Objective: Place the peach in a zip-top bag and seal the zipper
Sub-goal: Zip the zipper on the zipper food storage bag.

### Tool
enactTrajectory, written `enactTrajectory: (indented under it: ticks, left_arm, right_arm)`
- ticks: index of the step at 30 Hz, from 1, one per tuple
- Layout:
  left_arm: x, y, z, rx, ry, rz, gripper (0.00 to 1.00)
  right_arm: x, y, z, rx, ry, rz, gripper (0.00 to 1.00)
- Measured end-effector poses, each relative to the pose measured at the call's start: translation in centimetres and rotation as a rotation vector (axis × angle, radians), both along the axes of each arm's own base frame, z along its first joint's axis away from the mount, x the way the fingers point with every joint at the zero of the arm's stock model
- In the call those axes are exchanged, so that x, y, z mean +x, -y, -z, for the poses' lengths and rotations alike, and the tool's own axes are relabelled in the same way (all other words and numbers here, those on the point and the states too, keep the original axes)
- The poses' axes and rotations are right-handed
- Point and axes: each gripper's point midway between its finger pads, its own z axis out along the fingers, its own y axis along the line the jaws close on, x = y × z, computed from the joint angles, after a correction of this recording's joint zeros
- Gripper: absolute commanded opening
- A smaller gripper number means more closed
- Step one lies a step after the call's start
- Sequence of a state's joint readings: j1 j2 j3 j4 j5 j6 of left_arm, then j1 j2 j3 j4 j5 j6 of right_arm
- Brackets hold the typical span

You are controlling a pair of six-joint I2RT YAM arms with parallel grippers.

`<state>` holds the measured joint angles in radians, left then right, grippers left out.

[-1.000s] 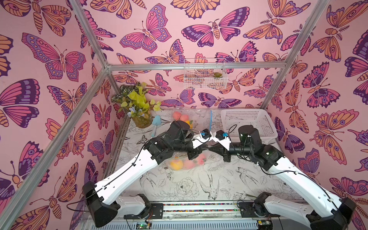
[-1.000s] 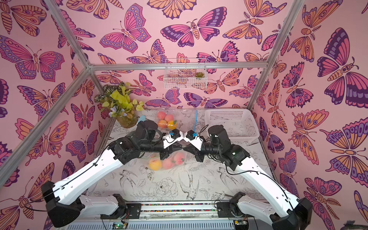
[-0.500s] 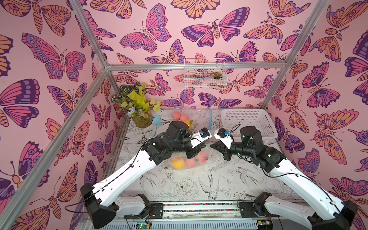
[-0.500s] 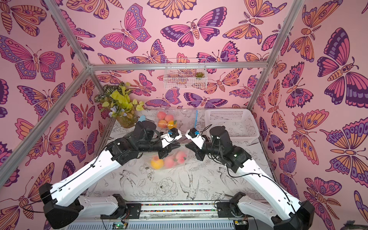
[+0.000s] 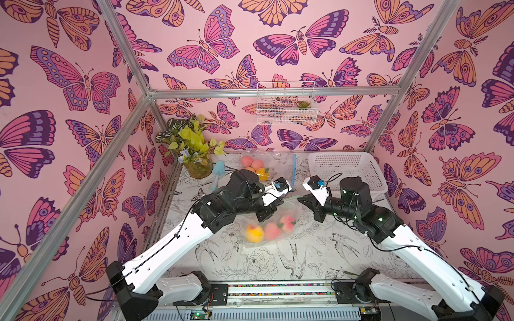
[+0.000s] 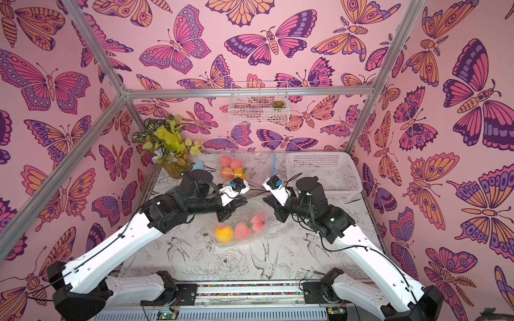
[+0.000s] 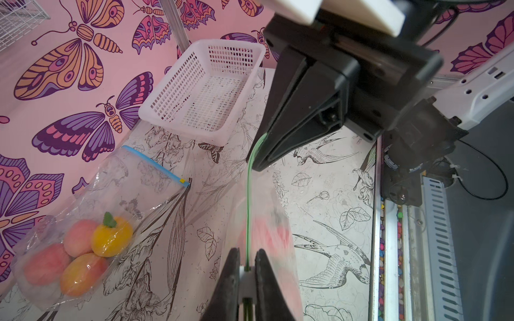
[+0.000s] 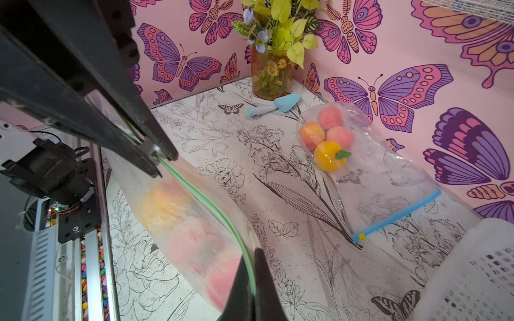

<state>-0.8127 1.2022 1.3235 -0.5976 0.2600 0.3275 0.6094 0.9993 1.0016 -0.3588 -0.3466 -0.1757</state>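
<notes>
From my station I see both arms meeting over the middle of the counter (image 5: 319, 250). The left gripper (image 7: 247, 259) is closed on the green zipper (image 7: 248, 208) of the zip-top bag (image 5: 293, 209), with the strip pinched in the narrow gap between its fingers. The right gripper (image 8: 250, 266) is closed on the same zipper further along, so the strip runs stretched between the two. In the right wrist view it shows as two green lines running close together, and I cannot tell whether they are pressed shut.

The peaches are inside this bag, below the zipper. In both top views I count one yellow-orange peach (image 5: 254, 233) and two pink peaches (image 6: 241, 230) beside it, towards the front of the counter. I cannot tell whether the bag's bottom rests on the surface.

A second bag (image 5: 257, 166) with a blue zipper (image 5: 294, 169) lies at the back holding four more peaches. A white basket (image 5: 345, 169) stands at the back right, and a vase of plants (image 5: 194, 155) with a blue trowel (image 5: 218, 172) beside it at the back left.
</notes>
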Motion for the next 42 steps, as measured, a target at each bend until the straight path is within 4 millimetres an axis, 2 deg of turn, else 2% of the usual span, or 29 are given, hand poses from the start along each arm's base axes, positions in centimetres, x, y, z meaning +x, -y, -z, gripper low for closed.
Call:
enactTrajectory:
  ticks: [6,25,42]
  left_arm:
    - [0.0,-0.6,0.5,0.018,-0.004,-0.023,0.12]
    - [-0.1,-1.4,0.3,0.015,0.0,-0.051,0.12]
    - [-0.4,-1.7,-0.1,0.006,0.007,-0.056,0.12]
  right_arm:
    - [0.9,0.9,0.7,-0.023,-0.007,0.071,0.0]
    - [2.6,3.9,1.3,-0.066,0.001,0.248,0.0]
    - [3.8,8.0,1.8,-0.089,0.006,0.455,0.0]
